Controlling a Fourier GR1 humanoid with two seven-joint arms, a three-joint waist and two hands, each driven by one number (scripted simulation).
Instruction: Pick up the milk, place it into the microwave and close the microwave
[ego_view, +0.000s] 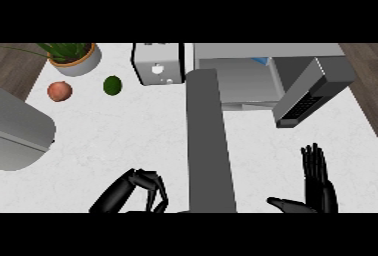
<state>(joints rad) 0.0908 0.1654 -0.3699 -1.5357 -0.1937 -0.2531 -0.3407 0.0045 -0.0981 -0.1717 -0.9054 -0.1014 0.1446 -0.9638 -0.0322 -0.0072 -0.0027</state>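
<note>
A white kitchen counter (133, 140) seen steeply from above. At the far left edge, a large grey rounded appliance (22, 132) juts into view (what it is cannot be told from here). Beyond it, at the far left, a potted plant (72, 57) with green leaves stands in a pale pot; just nearer lie a reddish-brown onion (60, 91) and, to its right and apart from it, a dark green avocado (112, 85). Farther right, at the counter's far edge, stands a silver toaster (157, 63).

In the near foreground, the robot's left hand (133, 192) hangs low over the counter, its fingers curled down and inward, with nothing visible between them. Just to its right the long grey microwave door, seen edge-on, runs from the near edge up toward the far side, its end reaching the front of the microwave (251, 75), whose interior lies open. The microwave door (304, 95) is swung out toward the near edge from the cavity's left side; the dark control panel is at the right. A small patch of blue and white (260, 61) shows at the far right of the cavity, seemingly the milk, though too little is visible to be sure.

At the near right, the right hand (316, 187) rests over the counter with fingers straight and pointing away, thumb held out to the left, clear of the microwave door.
</note>
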